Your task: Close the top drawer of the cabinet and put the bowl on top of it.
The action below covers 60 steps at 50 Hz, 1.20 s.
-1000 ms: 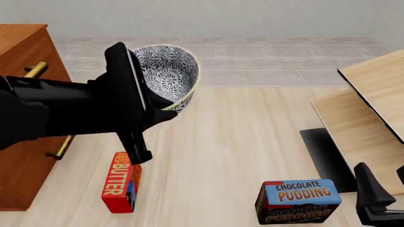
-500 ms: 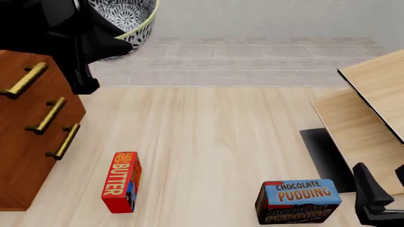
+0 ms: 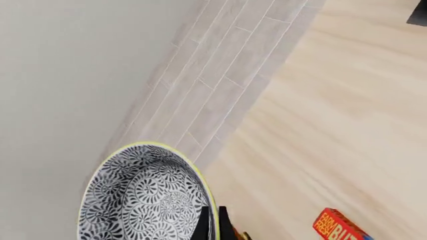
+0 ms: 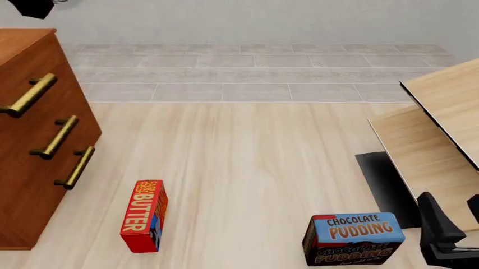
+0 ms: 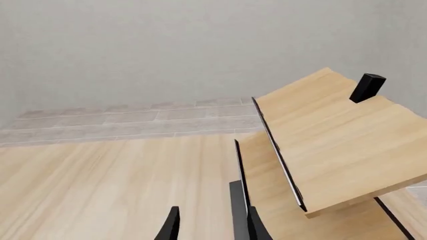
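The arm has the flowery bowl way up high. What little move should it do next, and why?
Probably carry the bowl sideways over the cabinet, then lower it. The left gripper pinches the bowl's rim, high above the floor, and in the front view the cabinet's top shows no bowl. All three handles line up, so the top drawer looks shut.

Standing at the table's left edge: the cabinet, with the top drawer uppermost of three. Lying near its foot, the butter box; sitting well to the right of that, the pudding box. Leaning at the far right, pale wooden furniture, with the bowl hanging high above the table.
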### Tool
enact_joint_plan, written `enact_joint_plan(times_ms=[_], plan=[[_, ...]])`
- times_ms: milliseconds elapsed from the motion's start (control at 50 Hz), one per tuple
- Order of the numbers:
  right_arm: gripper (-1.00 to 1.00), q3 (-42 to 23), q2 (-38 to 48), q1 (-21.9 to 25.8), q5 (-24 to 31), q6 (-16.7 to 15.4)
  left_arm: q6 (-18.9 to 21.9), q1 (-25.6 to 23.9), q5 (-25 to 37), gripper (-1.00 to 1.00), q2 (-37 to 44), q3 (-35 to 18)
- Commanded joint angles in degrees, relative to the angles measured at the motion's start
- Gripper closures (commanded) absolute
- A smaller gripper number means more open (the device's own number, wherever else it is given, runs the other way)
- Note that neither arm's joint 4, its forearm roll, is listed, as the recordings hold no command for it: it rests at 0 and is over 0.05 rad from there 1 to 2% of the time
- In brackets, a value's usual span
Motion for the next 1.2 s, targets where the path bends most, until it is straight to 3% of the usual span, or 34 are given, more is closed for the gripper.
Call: enact_joint_plan(times_ms=[20,240,360,560,680,860,1200], plan=[[-1.0,0.02,0.25,0.03,-0.23,0.17,1.35,8.91,1.74,1.0,2.67,-6.29],[-1.0,-0.01,0.18,-0.09,-0.16,0.26,1.76,16.41,1.52,1.0,4.23,-8.29],[-1.0,0.01,0.14,-0.03,-0.1,0.17,1.76,19.26,0.33,1.0,3.69,-6.27],[-1.0,-0.01,-0.52,-0.14,0.43,0.25,3.76,25.49,-3.67,1.0,1.95,1.5],[-1.0,-0.04,-0.34,-0.11,0.28,0.33,3.85,26.97,-6.19,1.0,0.25,7.09],[-1.0,0.04,-0.31,-0.18,0.2,0.31,1.96,29.56,-8.77,1.0,0.25,9.58],[-1.0,0.0,0.51,0.17,-0.37,0.04,0.34,34.46,-9.48,1.0,0.4,9.45]])
